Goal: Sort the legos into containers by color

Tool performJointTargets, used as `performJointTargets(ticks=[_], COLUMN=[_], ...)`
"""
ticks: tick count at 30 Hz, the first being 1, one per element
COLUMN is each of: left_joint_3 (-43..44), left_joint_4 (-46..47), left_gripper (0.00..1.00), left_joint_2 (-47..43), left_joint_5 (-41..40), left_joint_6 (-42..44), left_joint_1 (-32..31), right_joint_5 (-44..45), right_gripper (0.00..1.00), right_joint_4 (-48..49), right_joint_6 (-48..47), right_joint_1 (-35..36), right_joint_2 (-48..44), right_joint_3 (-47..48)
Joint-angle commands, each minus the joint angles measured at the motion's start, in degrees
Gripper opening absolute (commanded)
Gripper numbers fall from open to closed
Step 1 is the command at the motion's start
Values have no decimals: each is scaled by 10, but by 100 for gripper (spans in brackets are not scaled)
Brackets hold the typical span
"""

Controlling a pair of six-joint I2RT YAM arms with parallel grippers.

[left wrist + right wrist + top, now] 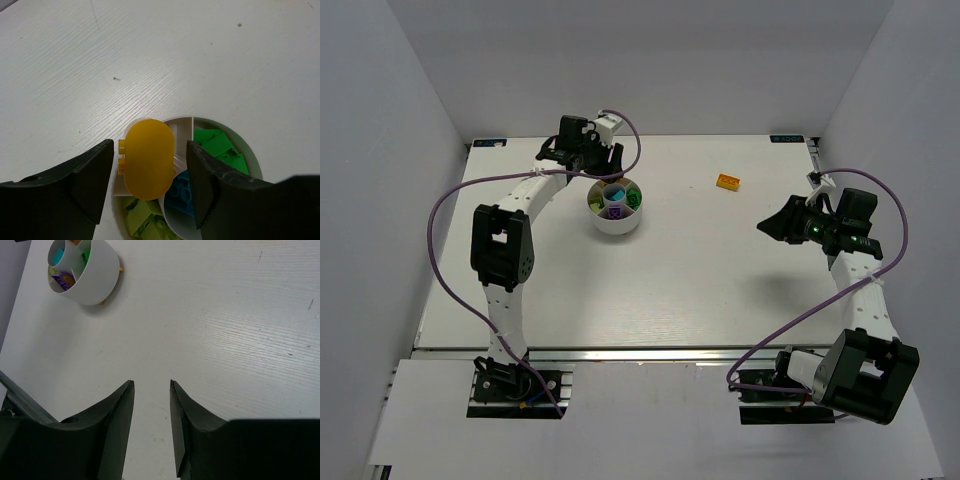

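Hovering over the white dish [181,131], the left gripper [150,147], jaws spread, flanks an apparently loose yellow brick [149,160]; next comes fetching the orange brick [727,181] lying on the table [720,280].

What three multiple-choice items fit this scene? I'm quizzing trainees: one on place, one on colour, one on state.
1. Where is the orange brick? A. on the table, right of the dish B. inside the dish C. between the right jaws
2. What colour shows in the dish's middle well? A. red B. cyan C. black
3. How are the right jaws? A. clamping a brick B. apart and empty C. out of view
Answers: A, it lies alone on bare table; B, a cyan brick shows at the centre; B, only table shows between them.
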Motion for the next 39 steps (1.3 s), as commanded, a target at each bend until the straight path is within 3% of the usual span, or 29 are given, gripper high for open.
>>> performJointTargets(ticks=[1,23,39], left_joint_3=[1,-1,-7], left_joint_4=[2,0,8], left_gripper=[69,66,55], left_joint_2=[-11,-4,-3], left_joint_5=[-10,-17,-36], left_joint_6=[10,12,14], left_joint_1=[-3,-8,-8], right_joint_5=[-5,-6,-8], right_gripper=[40,40,41], right_joint_4=[20,19,18], right_joint_6=[-8,-8,-6], right_joint_1=[1,2,2], right_joint_2=[1,1,3], right_joint_3=[-1,0,1])
